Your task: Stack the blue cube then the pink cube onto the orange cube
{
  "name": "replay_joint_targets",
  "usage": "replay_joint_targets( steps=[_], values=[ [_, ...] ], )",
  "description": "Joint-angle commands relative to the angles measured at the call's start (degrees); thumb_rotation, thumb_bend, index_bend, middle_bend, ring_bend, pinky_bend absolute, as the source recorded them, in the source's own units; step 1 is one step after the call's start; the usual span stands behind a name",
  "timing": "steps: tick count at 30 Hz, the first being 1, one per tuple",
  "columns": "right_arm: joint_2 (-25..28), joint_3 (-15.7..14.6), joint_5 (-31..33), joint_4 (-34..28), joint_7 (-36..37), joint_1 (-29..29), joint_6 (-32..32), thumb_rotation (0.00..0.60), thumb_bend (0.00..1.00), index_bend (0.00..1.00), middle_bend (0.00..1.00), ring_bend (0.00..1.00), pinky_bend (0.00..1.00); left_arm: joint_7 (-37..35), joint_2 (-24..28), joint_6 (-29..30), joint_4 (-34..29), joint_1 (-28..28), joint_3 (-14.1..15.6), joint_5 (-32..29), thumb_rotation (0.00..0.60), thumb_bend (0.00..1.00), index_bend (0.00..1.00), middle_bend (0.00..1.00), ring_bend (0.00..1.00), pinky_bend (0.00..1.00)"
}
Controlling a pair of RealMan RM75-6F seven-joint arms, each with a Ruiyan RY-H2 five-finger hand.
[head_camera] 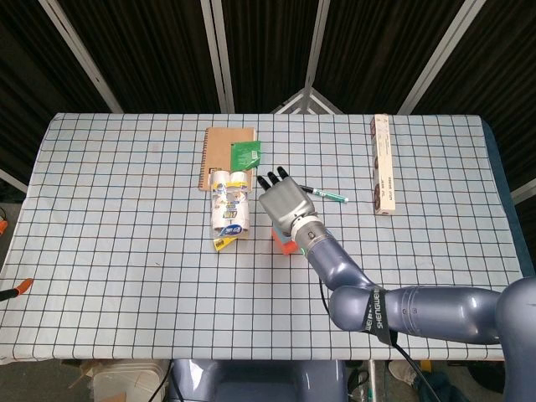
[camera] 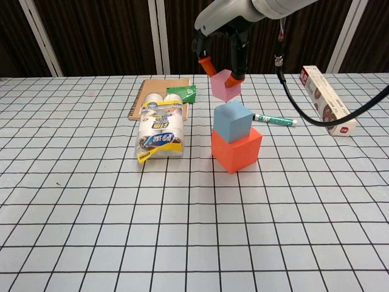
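Note:
The orange cube [camera: 237, 149] stands mid-table with the blue cube [camera: 233, 120] on top of it. My right hand [camera: 220, 56] holds the pink cube [camera: 225, 84] in the air just above the blue cube and slightly to its left, apart from it. In the head view the right hand [head_camera: 285, 204] covers the stack; only a sliver of the orange cube [head_camera: 281, 244] shows below it. My left hand's fingertips show at the left edge of the head view.
A pack of white rolls [camera: 159, 128] lies left of the stack, with a brown notebook [camera: 159, 94] and a green packet [camera: 182, 93] behind it. A green marker [camera: 275, 120] lies right of the stack. A long carton [camera: 328, 107] lies at the far right.

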Motion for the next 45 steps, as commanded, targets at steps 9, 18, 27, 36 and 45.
replay_joint_targets(
  steps=[9,18,27,36,45],
  values=[
    [-0.3,-2.6,-1.7,1.8,4.8,-1.2,-2.3,0.6,0.4,0.46,0.0,0.0,0.0,-0.3,-0.1,0.8,0.2,0.2,-0.1,0.3,0.6,0.12,0.08,0.0,0.0,0.0],
    [0.6,-2.7,-5.5,-0.1,9.3,-2.4,-2.4,0.6,0.4,0.46,0.0,0.0,0.0,-0.5,0.0,0.7,0.2,0.2,-0.1,0.3,0.6,0.12,0.08,0.0,0.0,0.0],
    [0.2,-3.5,-6.9,-0.3,11.4,-2.4,-0.9,0.6,0.4,0.46,0.0,0.0,0.0,-0.8,0.2,1.0,0.1,0.4,0.1,0.7,0.6,0.12,0.08,0.0,0.0,0.0],
    [-0.6,-3.1,-9.7,-0.2,13.4,-3.2,1.6,0.6,0.4,0.46,0.0,0.0,0.0,-1.4,0.4,1.1,0.1,0.5,0.1,0.7,0.6,0.12,0.08,0.0,0.0,0.0],
    [-0.9,-3.5,-10.5,-0.6,14.3,-3.7,1.9,0.6,0.4,0.46,0.0,0.0,0.0,-1.3,0.4,1.0,0.0,0.5,0.1,0.7,0.6,0.12,0.08,0.0,0.0,0.0]
  ],
)
